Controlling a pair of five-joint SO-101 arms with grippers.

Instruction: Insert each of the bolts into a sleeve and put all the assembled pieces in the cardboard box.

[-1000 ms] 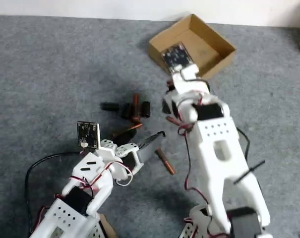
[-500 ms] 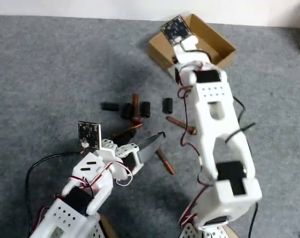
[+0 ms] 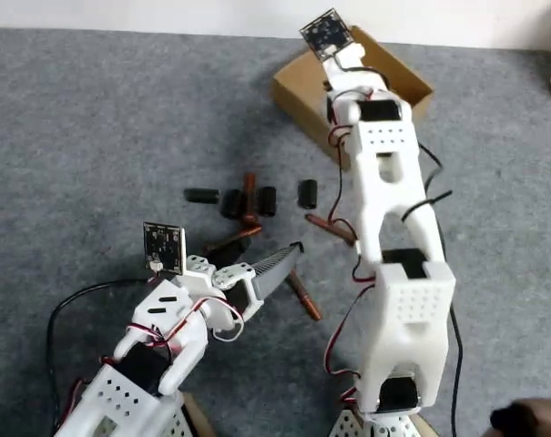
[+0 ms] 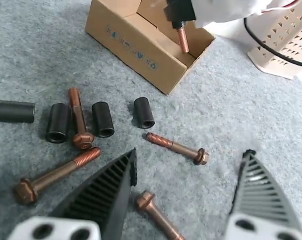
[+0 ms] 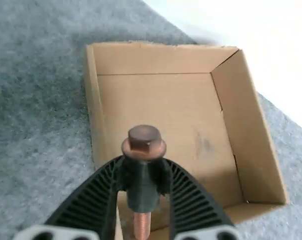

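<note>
Right gripper (image 5: 142, 172) is clamped on an assembled piece (image 5: 142, 192): black sleeve with a copper bolt through it. The axis is upright, with the hex head (image 5: 143, 142) up and the threaded end (image 4: 182, 41) pointing down into the cardboard box (image 5: 153, 60).

In the left wrist view, the thread hangs within the box opening, above the floor and touching no wall. In the right wrist view, the piece sits close to the box wall on the arms' side, so margin there looks thin. I'd shift toward the box centre or lower it before letting go, otherwise it could catch the rim and tip out. Drop path looks unobstructed.

Left gripper (image 4: 190, 152) is spread wide, holding nothing, and hovers above the grey carpet (image 4: 250, 100) well apart from the box.

Loose stock lies on the arms' side of the box:
- **Loose bolts:** four, and the nearest bolt (image 4: 175, 147) lies flat.
- **Loose sleeves:** the nearest sleeve (image 4: 143, 112) is just beyond that bolt, and three more sit farther along.

Right arm owns the drop. Left arm is nearer the loose parts for the next pairing.
</note>
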